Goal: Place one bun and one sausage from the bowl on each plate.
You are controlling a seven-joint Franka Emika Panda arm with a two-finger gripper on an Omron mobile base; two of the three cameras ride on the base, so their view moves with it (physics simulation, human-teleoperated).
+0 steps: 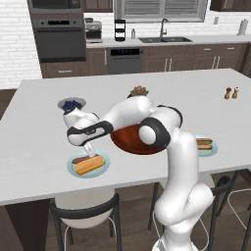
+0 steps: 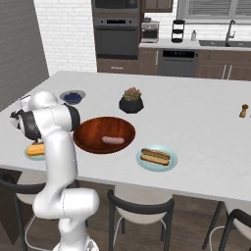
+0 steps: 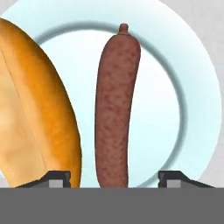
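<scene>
Bowl (image 2: 93, 128) central on bench (image 2: 196, 122), one sausage (image 2: 113, 140) inside. Plate (image 2: 169, 164) right bearing bun, plate (image 1: 73, 171) left bearing bun and sausage.

Bun (image 3: 37, 109) beside sausage (image 3: 116, 109), right side free

Both base views are looking forward and down over the bench (image 1: 39, 147) from behind the arm, sharing the bowl (image 2: 88, 139). The hand view is looking closely down onto a plate (image 3: 192, 87).
</scene>
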